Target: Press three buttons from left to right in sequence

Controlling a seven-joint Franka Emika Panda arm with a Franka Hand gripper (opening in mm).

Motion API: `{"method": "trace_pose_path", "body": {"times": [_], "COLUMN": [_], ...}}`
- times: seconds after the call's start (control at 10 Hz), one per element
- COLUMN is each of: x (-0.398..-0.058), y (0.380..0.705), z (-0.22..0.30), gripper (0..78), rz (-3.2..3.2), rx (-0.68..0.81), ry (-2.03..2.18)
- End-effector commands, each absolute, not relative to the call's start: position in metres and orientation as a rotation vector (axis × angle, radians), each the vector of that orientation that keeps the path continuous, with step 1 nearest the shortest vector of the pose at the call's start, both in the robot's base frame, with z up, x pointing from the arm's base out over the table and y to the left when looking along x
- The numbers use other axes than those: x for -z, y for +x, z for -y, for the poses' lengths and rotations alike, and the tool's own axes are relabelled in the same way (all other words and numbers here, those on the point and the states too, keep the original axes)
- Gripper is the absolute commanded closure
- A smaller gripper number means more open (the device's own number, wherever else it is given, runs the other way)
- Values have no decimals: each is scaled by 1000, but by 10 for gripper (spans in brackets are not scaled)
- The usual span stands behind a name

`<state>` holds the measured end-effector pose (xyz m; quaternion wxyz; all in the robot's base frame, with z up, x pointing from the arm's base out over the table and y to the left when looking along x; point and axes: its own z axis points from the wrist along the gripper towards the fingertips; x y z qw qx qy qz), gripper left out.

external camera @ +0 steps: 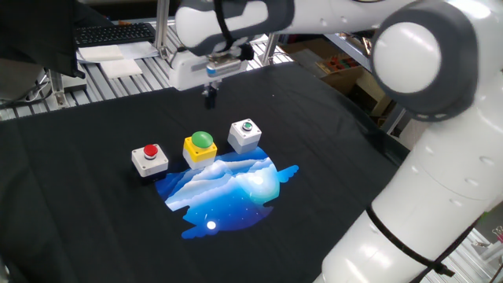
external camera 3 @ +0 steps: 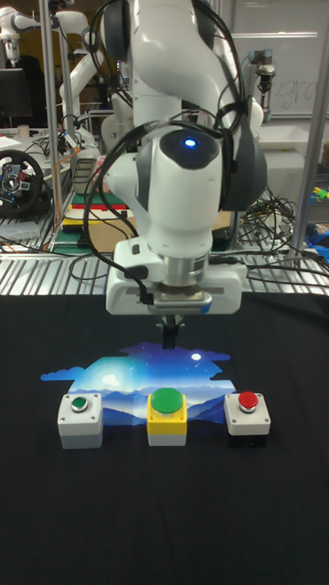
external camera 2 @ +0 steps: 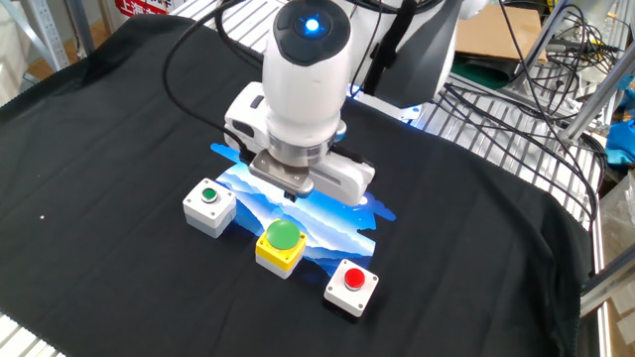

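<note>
Three buttons stand in a row on the black cloth: a red cap on a white box (external camera: 149, 157) (external camera 2: 352, 287) (external camera 3: 248, 415), a big green dome on a yellow box (external camera: 201, 147) (external camera 2: 281, 244) (external camera 3: 167, 413), and a small green cap on a white box (external camera: 246, 134) (external camera 2: 209, 205) (external camera 3: 79, 419). My gripper (external camera: 210, 98) (external camera 3: 170, 340) hangs in the air behind the row, roughly over the far side of the yellow box, touching nothing. Its dark fingertips are pressed together, holding nothing. In the other fixed view the hand (external camera 2: 298, 149) hides most of the fingers.
A blue mountain print (external camera: 228, 185) lies on the black cloth (external camera: 94, 228) just in front of the buttons. A keyboard (external camera: 110, 33) and papers sit on the metal rack at the back. Cables (external camera 2: 556, 69) and a cardboard box (external camera 2: 496, 35) lie beyond the cloth's edge.
</note>
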<state>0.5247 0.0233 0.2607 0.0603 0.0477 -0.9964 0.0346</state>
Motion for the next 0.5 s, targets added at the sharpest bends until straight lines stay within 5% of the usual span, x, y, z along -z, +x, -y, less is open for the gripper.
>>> {"method": "trace_pose_path", "body": {"times": [0.1, 0.5], "x": [-258, -263], "y": [458, 442], "z": [5, 20], "gripper": [764, 764], "rz": [3037, 3058], "rx": [-160, -168], "ry": [150, 161]}}
